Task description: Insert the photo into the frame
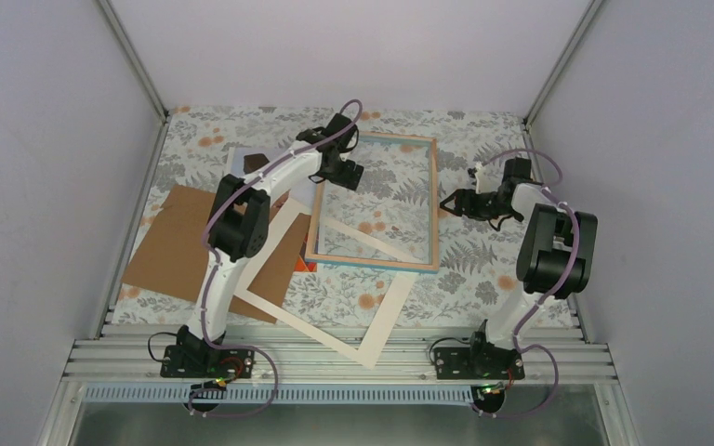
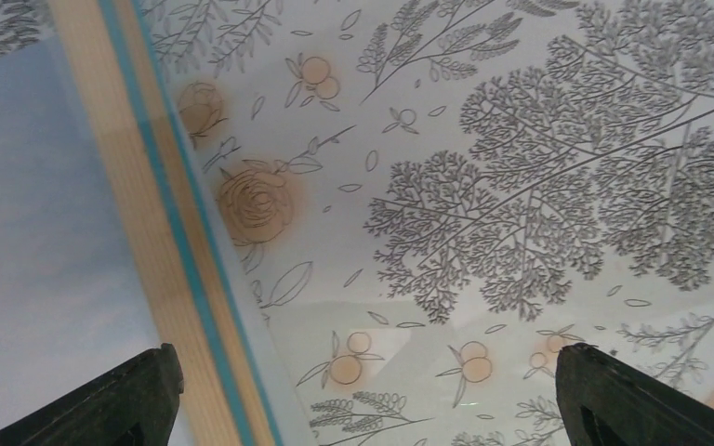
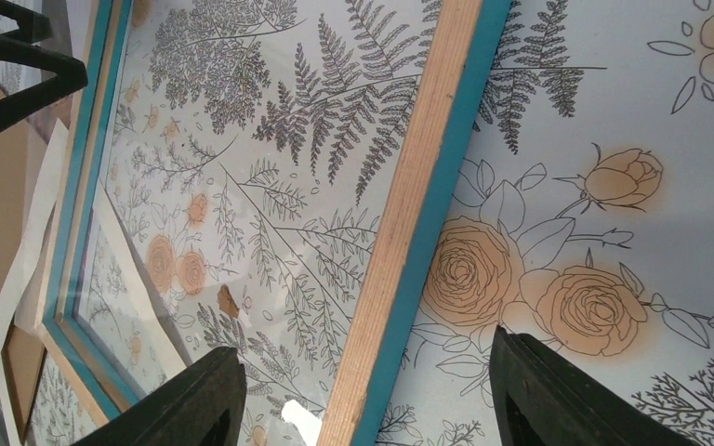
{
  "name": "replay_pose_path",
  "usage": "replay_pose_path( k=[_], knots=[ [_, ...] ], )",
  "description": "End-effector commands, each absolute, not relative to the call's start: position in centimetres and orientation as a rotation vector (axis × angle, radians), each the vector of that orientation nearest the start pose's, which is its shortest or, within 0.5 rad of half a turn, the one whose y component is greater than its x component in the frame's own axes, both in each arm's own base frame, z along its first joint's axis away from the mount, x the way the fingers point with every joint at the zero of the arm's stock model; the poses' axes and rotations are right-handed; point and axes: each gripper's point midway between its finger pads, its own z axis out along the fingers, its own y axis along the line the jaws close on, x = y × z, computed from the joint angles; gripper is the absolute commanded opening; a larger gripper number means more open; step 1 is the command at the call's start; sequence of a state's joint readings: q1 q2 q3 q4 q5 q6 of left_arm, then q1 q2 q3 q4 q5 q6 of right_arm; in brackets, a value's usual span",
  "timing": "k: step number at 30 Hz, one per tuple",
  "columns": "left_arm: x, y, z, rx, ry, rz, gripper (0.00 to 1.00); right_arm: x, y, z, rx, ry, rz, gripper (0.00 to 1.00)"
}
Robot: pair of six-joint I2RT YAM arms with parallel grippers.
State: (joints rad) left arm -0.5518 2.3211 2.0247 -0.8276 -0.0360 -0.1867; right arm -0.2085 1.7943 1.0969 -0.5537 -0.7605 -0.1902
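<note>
The frame (image 1: 432, 200), with a turquoise rim, wood edges and a clear pane, lies flat mid-table. My left gripper (image 1: 346, 175) is open over its left rail (image 2: 158, 232), one finger on each side, holding nothing. My right gripper (image 1: 448, 204) is open astride the right rail (image 3: 428, 186), also empty. The photo (image 1: 240, 165) lies left of the frame, mostly hidden by my left arm and the mat. Its pale blue sky shows in the left wrist view (image 2: 37, 232), and an orange-red corner peeks out by the frame's near left corner.
A cream mat border (image 1: 335, 316) lies tilted at the front, one strip running under the frame's pane. A brown backing board (image 1: 177, 242) lies at the left. The floral tablecloth (image 1: 483, 269) covers the table. Grey walls close in the sides and back.
</note>
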Motion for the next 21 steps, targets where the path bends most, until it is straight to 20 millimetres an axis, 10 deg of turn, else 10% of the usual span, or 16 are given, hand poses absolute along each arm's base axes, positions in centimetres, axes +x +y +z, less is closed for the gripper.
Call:
replay_pose_path(
  k=[1, 13, 21],
  knots=[
    [48.9, -27.7, 10.0, 0.469, 2.589, -0.045, 1.0, 38.3, 4.3, 8.0, -0.2, 2.506, 0.88, 0.66],
    [49.3, -26.8, 11.0, 0.479, 2.561, -0.014, 1.0, 37.8, 4.3, 8.3, -0.213, 2.499, 0.864, 0.66],
    [51.7, -22.7, 10.8, 0.396, 2.539, 0.058, 1.0, 37.7, 4.7, 8.9, -0.248, 2.472, 0.873, 0.66]
  ],
)
